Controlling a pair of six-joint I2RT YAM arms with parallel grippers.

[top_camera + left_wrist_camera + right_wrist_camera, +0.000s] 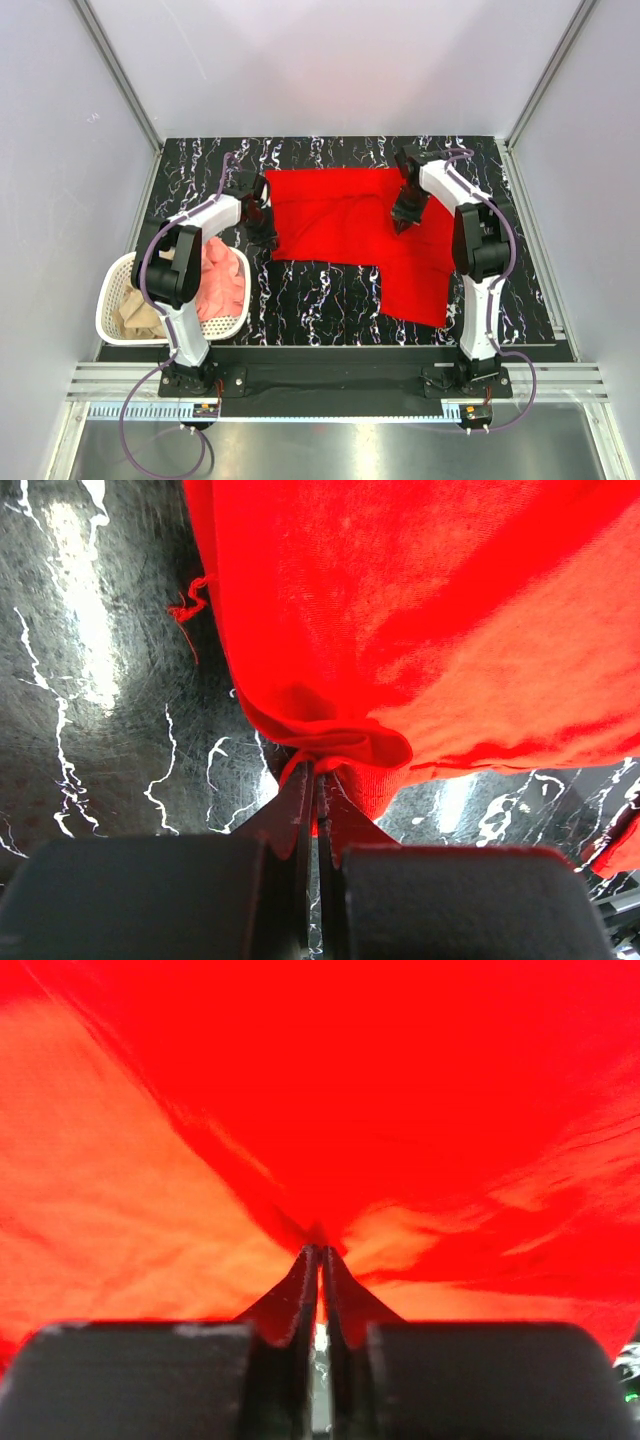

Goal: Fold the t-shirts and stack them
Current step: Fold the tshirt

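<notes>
A red t-shirt [345, 215] lies spread on the black marbled table [320, 300], with one part reaching toward the near right. My left gripper [268, 240] is shut on the shirt's left edge; in the left wrist view the gripper [317, 770] pinches a bunched fold of the red t-shirt [400, 610]. My right gripper [402, 226] is shut on the shirt's middle right; in the right wrist view the gripper [320, 1252] pinches the red t-shirt [300, 1090], which fills the frame.
A white basket [115, 312] at the table's left near edge holds a pink garment [222, 278] and a tan one [140, 315]. A loose red thread [187, 608] lies on the table beside the shirt's edge. Grey walls stand on three sides.
</notes>
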